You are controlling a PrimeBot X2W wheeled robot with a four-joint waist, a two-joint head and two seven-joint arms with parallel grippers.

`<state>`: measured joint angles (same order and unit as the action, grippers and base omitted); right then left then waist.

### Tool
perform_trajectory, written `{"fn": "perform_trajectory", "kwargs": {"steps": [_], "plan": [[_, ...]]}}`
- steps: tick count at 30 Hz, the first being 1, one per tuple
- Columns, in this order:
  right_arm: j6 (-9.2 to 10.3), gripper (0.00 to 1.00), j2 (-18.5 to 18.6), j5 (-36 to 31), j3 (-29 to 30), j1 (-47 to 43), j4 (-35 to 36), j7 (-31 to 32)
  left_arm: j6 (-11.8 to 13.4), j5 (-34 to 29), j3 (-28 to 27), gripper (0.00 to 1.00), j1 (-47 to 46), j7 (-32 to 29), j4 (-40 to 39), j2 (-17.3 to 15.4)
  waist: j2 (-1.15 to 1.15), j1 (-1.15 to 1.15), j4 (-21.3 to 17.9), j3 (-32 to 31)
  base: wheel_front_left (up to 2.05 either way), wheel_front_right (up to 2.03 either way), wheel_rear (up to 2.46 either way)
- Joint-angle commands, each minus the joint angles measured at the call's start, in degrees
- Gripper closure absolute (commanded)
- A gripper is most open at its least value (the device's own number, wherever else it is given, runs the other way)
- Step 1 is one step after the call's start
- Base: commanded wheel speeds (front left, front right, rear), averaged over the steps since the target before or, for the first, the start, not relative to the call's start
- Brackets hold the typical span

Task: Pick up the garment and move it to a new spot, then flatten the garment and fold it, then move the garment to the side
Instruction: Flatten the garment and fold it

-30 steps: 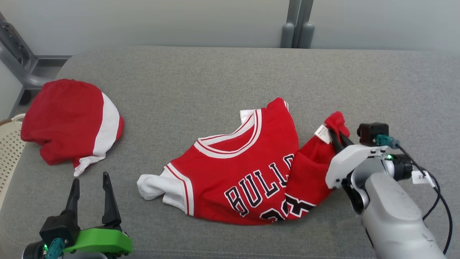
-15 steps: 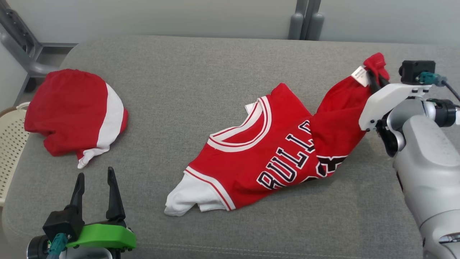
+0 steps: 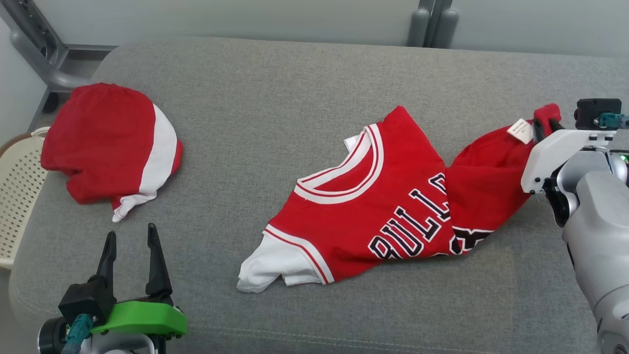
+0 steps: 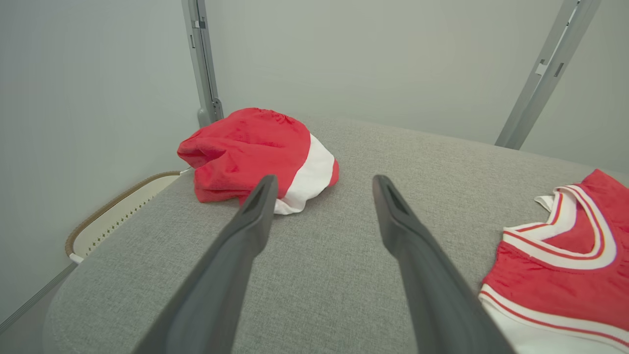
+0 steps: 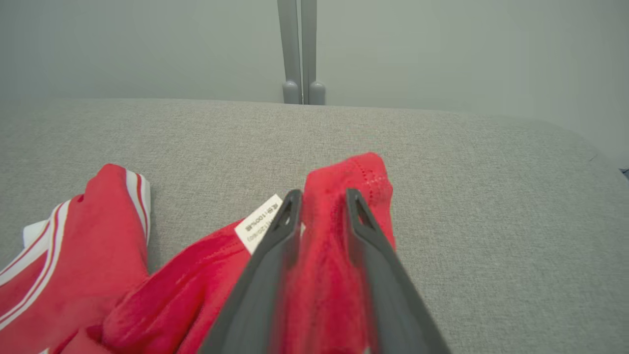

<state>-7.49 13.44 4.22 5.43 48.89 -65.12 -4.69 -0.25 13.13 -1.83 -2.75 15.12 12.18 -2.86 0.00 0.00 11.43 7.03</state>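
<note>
Jersey: the red Bulls jersey (image 3: 383,211) lies crumpled on the right half of the grey padded desk (image 3: 275,88). Its collar faces the far edge, and one end is drawn out to the right tool.
Right tool: we see the right tool (image 5: 322,199) opening around a bunch of the jersey's red cloth, just beside the white care label (image 5: 258,223). The narrow gap between its fingers is packed with fabric; how firm the hold is we cannot tell.
Left tool: the left tool (image 3: 130,241) hangs released, fingers wide, over bare desk near the front left corner, well apart from the jersey.
Risk, slip: we judge the hold small, a bunched corner only, so a quick pull could drag the cloth out.
Risk, edge: the held corner sits near the desk's right side, and fabric laid there may hang over and slide off.
Risk, fold: the lower part lies doubled over the lettering. Pulling from one corner alone may tighten that crease.
Risk, neighbour: a red and white garment (image 3: 108,147) lies far left, which a careless left reach could snag.
</note>
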Motion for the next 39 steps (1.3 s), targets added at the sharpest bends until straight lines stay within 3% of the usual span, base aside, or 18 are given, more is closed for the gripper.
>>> {"fn": "perform_trajectory", "kwargs": {"steps": [1,10,23,29,39], "plan": [[0.0,0.0,0.2,-0.82,0.25,0.15,-0.41,-1.15,0.14,0.15,-0.25,0.0,-0.65,0.04,0.08,-0.06,0.0,0.0,-0.34,-0.16,0.0,0.0,0.0],[0.0,0.0,-2.61,-1.09,-0.27,-2.5,0.04,-8.36,-0.15,-0.37,-0.45,0.0,-0.61,0.04,-0.15,-0.07,0.0,0.0,-2.49,-0.78,0.0,0.0,0.0],[0.0,0.0,-5.44,5.37,-9.2,-12.88,9.26,-10.27,-0.1,-0.98,-0.9,0.0,0.75,0.04,-0.66,-0.08,0.0,0.0,-4.24,-2.09,0.0,0.0,0.0],[0.0,0.0,-5.52,7.83,-12.76,-17.69,13.35,-7.01,-0.28,-1.3,-1.33,0.0,1.09,0.04,-1.12,-0.08,0.0,0.0,-4.59,-2.31,0.0,0.0,0.0],[0.01,0.0,-2.39,7.93,-15.68,-18.85,17.55,0.88,-0.37,-0.95,-0.62,0.0,0.6,0.04,-1.38,-0.08,0.0,0.0,-4.1,-1.66,0.0,0.0,0.0]]}}
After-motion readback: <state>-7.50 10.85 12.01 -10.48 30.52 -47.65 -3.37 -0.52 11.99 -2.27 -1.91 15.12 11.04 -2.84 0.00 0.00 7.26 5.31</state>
